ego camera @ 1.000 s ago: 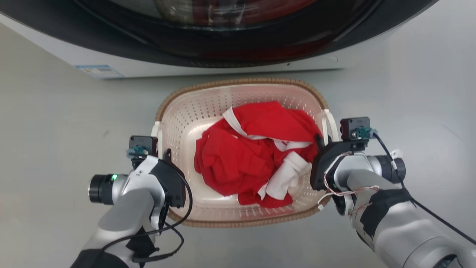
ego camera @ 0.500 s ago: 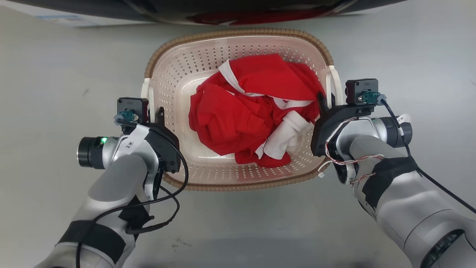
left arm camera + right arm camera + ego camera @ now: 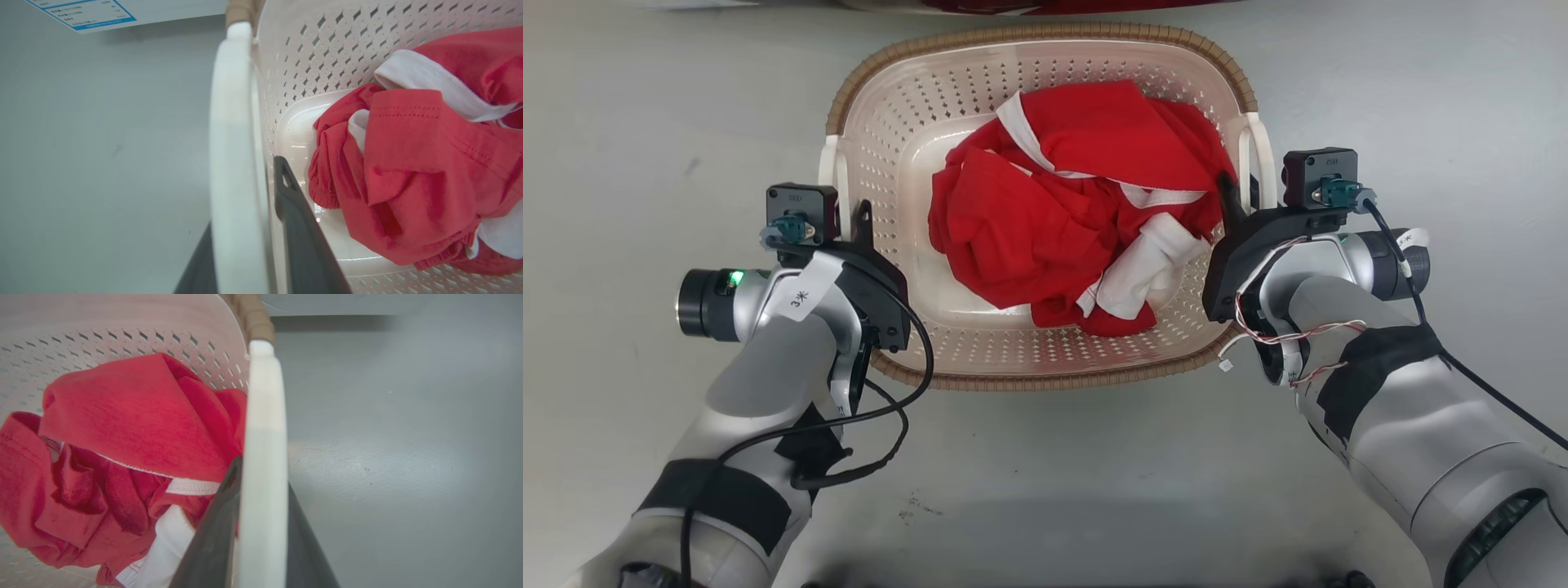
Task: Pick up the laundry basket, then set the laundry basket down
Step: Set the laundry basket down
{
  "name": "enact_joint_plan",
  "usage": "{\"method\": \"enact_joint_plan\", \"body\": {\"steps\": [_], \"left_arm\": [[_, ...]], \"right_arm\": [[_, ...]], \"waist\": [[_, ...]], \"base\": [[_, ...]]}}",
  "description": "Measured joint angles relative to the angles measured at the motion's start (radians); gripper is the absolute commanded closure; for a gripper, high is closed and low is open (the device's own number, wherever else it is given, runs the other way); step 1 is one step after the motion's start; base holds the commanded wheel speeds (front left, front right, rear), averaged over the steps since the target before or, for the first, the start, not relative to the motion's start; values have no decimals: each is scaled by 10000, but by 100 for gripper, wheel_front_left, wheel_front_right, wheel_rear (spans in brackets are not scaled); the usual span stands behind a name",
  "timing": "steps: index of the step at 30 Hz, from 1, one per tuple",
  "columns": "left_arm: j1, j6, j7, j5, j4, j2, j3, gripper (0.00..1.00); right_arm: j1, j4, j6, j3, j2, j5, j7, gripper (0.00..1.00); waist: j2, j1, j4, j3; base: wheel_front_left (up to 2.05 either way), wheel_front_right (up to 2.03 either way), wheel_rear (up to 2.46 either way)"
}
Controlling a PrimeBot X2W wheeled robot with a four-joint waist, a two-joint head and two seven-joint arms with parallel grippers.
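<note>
Grey floor (image 3: 1045, 490) — on it, seemingly set down, cream perforated plastic laundry basket with brown woven-look rim (image 3: 1045, 382); left fingers (image 3: 864, 219) and right fingers (image 3: 1229, 196) pinching its white side handles (image 3: 1262, 155). Next — release.

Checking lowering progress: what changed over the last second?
The laundry basket looks larger and the washing machine has slid almost off the top edge; the camera shifted too, and the basket has been lowered, not lifted. The left gripper and right gripper stay clamped on the white handles; red clothes lie as before.
</note>
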Motion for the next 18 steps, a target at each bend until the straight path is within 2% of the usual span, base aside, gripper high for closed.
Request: {"method": "enact_joint_plan", "body": {"steps": [11,12,13,14,15,16,17,18], "left_arm": [[-250,-4,-213,178,207,17,-56,100],[-253,-4,-234,180,224,17,-58,88],[-253,-4,-253,182,255,12,-58,71],[-253,-4,-263,203,286,17,-73,67],[-249,-6,-263,259,339,15,-98,53],[-249,-4,-263,268,376,6,-98,25],[-251,-6,-268,268,380,-2,-96,22],[-252,-6,-309,268,382,-19,-94,4]], "right_arm": [[-20,-81,-4,81,4,6,-107,100],[-32,-75,-4,88,2,6,-115,100],[-48,-71,-4,109,2,6,-146,96],[-74,-56,-4,150,-4,4,-176,84],[-108,-52,-4,180,-10,2,-180,74],[-141,-50,-4,221,-8,-8,-178,62],[-146,-44,0,259,-4,-23,-178,52],[-146,-38,8,288,13,-25,-180,36]], "waist": [[-1,0,-23,323],[-1,0,-25,334],[-1,0,-28,341],[-1,0,-30,345],[-1,1,-33,345],[0,0,-36,341],[-1,1,-40,333],[0,1,-43,322]], "base": [[0,0,0],[0,0,0],[0,0,0],[0,0,0],[0,0,0],[0,0,0],[0,0,0],[0,0,0]]}}
